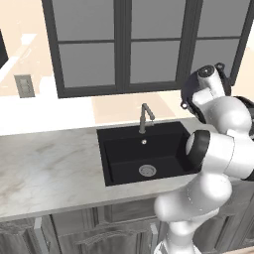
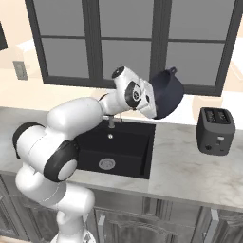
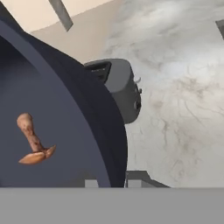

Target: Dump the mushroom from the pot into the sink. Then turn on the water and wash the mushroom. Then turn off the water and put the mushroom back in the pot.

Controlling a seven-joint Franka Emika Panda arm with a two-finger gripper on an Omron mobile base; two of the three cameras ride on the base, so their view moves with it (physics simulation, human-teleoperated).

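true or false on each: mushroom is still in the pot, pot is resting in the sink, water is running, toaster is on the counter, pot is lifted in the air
1. The mushroom is inside the pot. True.
2. The pot rests in the sink. False: the gripper holds it by its rim, up in the air, tilted, above the counter by the sink's right side.
3. Water runs from the faucet. False: no stream shows.
4. The toaster stands on the counter. True.
5. The pot is lifted in the air. True.
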